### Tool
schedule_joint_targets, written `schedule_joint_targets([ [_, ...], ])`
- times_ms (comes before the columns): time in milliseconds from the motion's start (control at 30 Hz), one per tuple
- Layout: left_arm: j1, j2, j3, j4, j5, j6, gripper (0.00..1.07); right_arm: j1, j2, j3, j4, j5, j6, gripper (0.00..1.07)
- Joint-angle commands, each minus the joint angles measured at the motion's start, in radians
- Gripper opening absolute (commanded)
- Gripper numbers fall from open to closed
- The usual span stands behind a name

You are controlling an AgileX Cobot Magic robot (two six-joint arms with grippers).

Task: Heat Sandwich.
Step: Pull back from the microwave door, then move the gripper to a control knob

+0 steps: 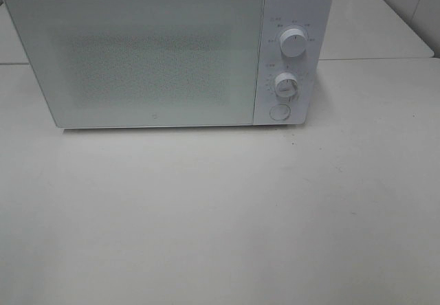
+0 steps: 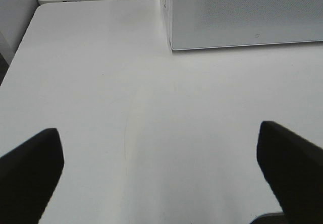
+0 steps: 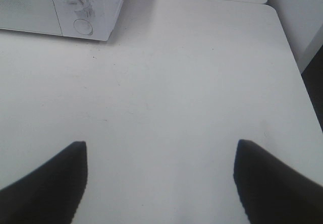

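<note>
Both pincers stand wide, with nothing held between the fingers. We see the left pincer [image 2: 157, 128] in the left wrist view as two dark fingers [image 2: 30, 173] at the lower corners of the frame, with bare table [image 2: 101, 82] between them. The right pincer [image 3: 161, 143] shows the same way in the right wrist view. Neither pincer appears in the high view.

We find the microwave [image 1: 137, 58] across the upper part of the high view, standing on the table with its door [image 1: 144, 61] shut. The control panel sits at the right end of the microwave: upper knob [image 1: 294, 43], lower knob [image 1: 286, 85], and a round button [image 1: 278, 111] below them.

We cannot tell where the sandwich is. No view shows it, and the frosted door hides the inside of the microwave.
</note>
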Motion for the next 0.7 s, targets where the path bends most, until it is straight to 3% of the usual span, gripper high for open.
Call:
schedule_joint_targets([
  [33, 0.002, -0.027, 0.002, -0.006, -0.016, -0.003, 1.0, -0.007, -0.026, 0.001, 0.001, -0.01, -0.006, 0.76],
  [533, 0.002, -0.027, 0.002, -0.006, -0.016, -0.003, 1.0, -0.007, -0.023, -0.019, -0.001, -0.02, -0.006, 0.78],
  [700, 0.002, -0.027, 0.002, -0.006, -0.016, -0.003, 1.0, -0.007, 0.05, -0.05, -0.024, -0.047, -0.005, 0.8],
])
